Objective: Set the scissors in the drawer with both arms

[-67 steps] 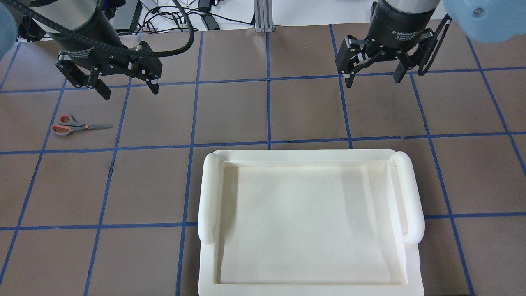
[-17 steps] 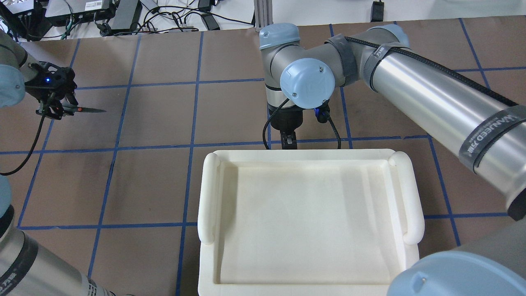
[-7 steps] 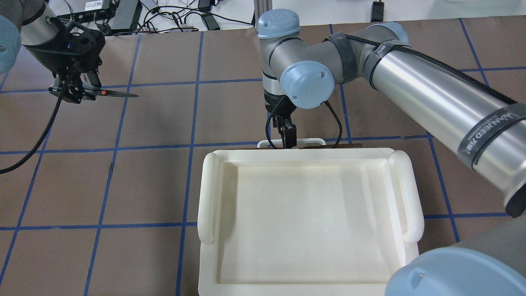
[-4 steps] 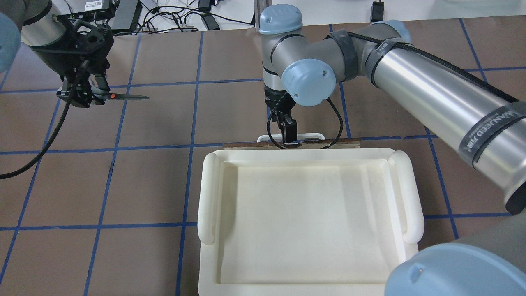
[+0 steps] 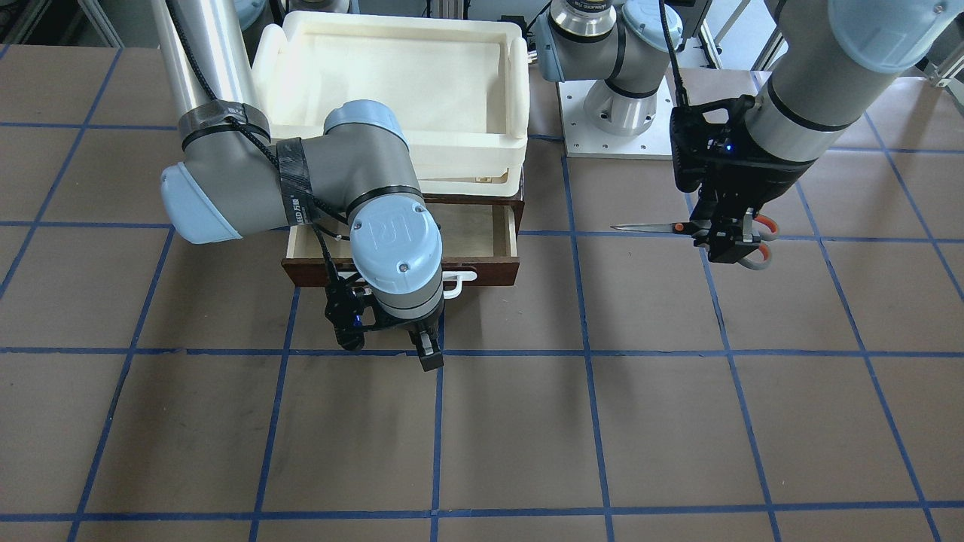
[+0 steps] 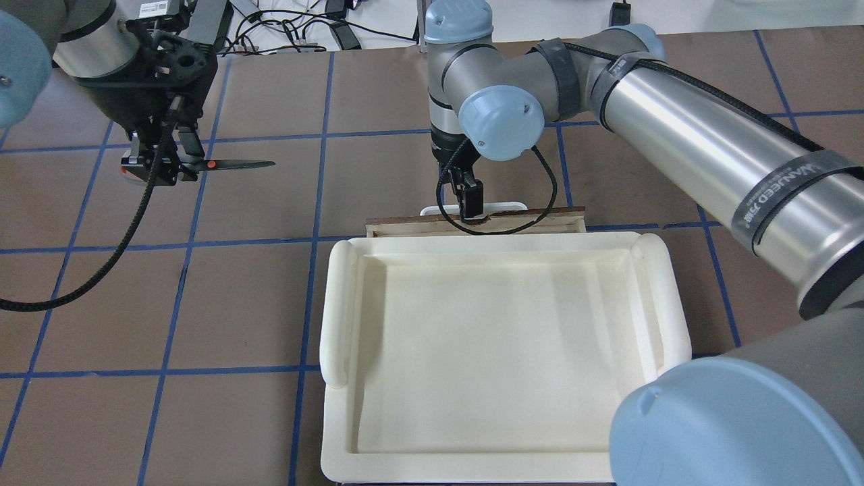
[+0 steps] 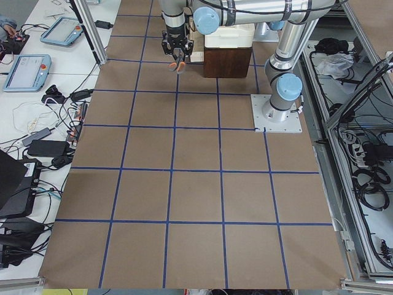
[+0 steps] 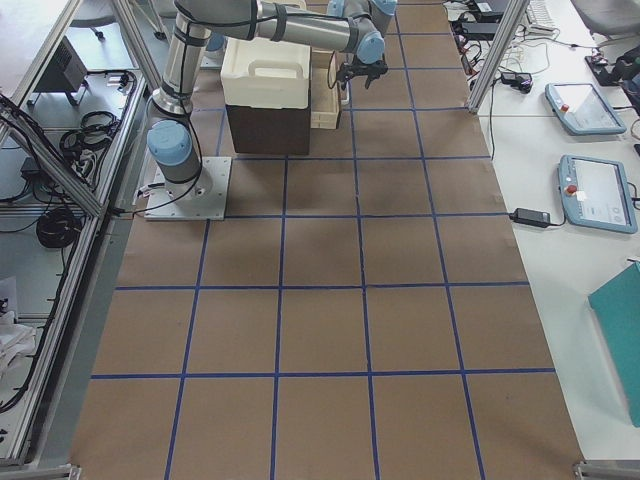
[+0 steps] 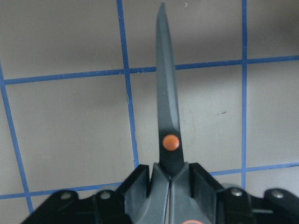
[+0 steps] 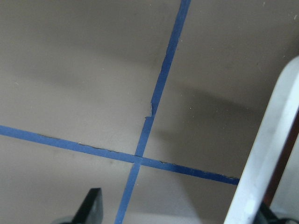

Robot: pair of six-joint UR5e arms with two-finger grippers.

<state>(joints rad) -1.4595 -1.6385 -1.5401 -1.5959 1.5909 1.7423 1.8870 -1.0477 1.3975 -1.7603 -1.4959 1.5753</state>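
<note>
The scissors (image 5: pixel 655 226) hang level above the table in my left gripper (image 5: pixel 727 241), which is shut on the neck just behind the orange pivot dot. The blades point toward the drawer. They also show in the overhead view (image 6: pixel 236 164) and the left wrist view (image 9: pixel 168 112). The dark-brown drawer (image 5: pixel 489 269) is pulled partly out from under the cream tray, and its pale interior shows. My right gripper (image 6: pixel 470 202) is at the drawer's white bar handle (image 5: pixel 461 280). In the right wrist view one finger (image 10: pixel 91 205) stands far from the handle (image 10: pixel 266 154), so the jaws are apart.
A cream-white foam tray (image 6: pixel 341 304) sits on top of the dark-brown cabinet (image 8: pixel 265 125) that holds the drawer. The left arm's base plate (image 5: pixel 648 139) lies beside the cabinet. Cables (image 6: pixel 283 27) lie past the table's far edge. Brown table with blue tape grid all around.
My left gripper picked up the scissors and carried them up and toward the middle. My right gripper drew the drawer further out from under the tray.
</note>
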